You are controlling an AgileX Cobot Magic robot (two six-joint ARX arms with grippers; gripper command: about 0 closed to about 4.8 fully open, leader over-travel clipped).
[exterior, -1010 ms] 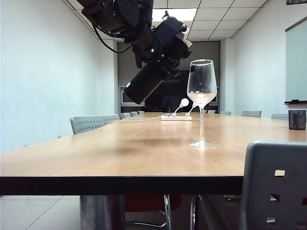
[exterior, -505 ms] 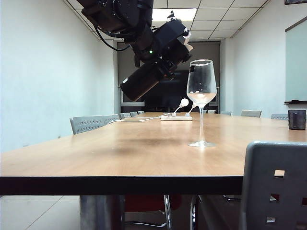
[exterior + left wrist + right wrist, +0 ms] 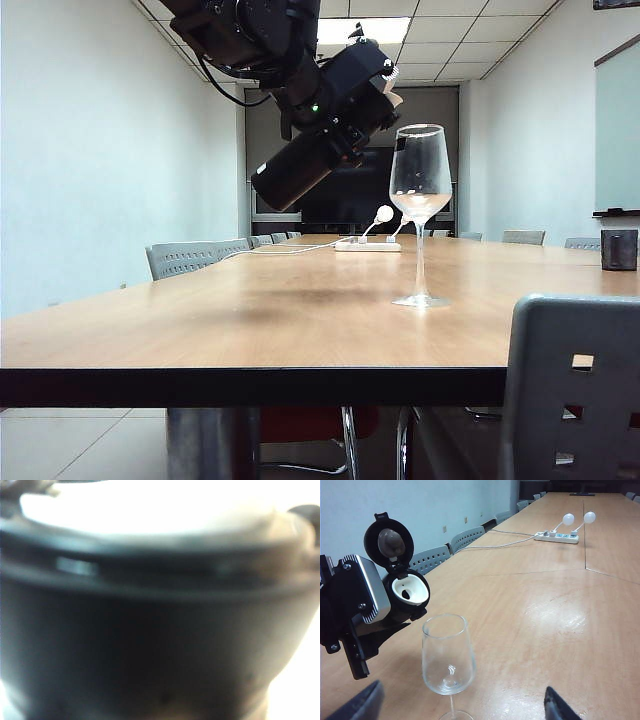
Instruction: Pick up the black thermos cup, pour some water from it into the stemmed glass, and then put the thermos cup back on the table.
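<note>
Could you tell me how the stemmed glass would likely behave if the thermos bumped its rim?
The stemmed glass would probably tip easily: a wide bowl sits high on a thin stem over a small foot. It looks thin-walled, so likely fragile. The black thermos cup, tilted in the left gripper, hangs close beside the rim, while the right gripper waits open.

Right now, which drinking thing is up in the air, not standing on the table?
The black thermos cup: the left gripper holds it tilted. The stemmed glass stands on the table.

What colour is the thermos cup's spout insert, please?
Whitish, on the black thermos cup; clearest in the right wrist view.
</note>
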